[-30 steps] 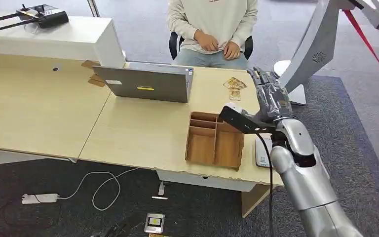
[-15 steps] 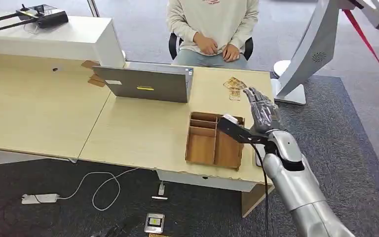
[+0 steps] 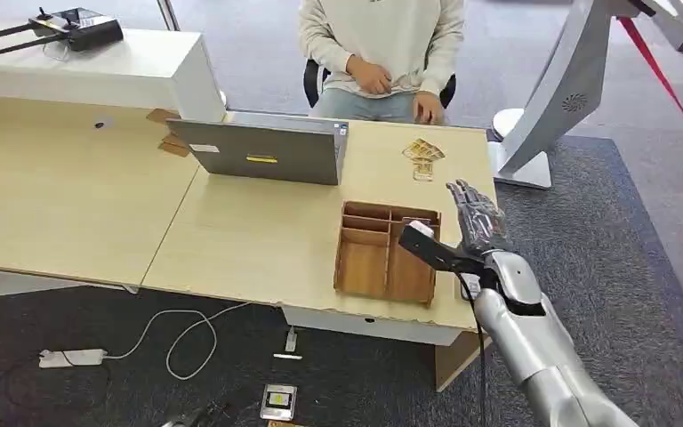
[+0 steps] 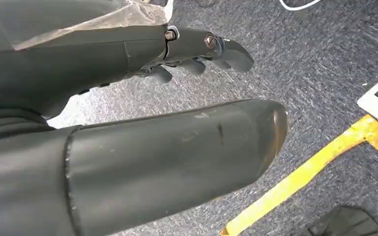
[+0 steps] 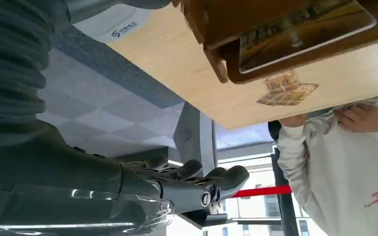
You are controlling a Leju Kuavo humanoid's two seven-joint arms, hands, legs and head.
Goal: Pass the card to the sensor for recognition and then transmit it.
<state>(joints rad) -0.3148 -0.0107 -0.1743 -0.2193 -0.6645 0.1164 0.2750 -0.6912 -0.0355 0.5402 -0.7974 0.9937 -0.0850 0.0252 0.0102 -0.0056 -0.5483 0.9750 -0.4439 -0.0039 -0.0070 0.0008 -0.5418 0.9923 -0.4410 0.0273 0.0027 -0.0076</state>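
The right arm (image 3: 534,342) rises from the lower right of the head view, silver and bent slightly at the wrist, with the right hand (image 3: 474,216) held up at its end, fingers (image 3: 462,193) straight, close together and pointing away from the body, nothing in them. From the right wrist camera the same fingers (image 5: 211,179) lie side by side, lightly curved, with the thick thumb (image 5: 103,216) alongside and nothing between them. The left hand (image 4: 142,113) hangs low with its palm empty, its dark fingers (image 4: 211,49) stretched out together and its thumb (image 4: 187,152) lying straight beside them.
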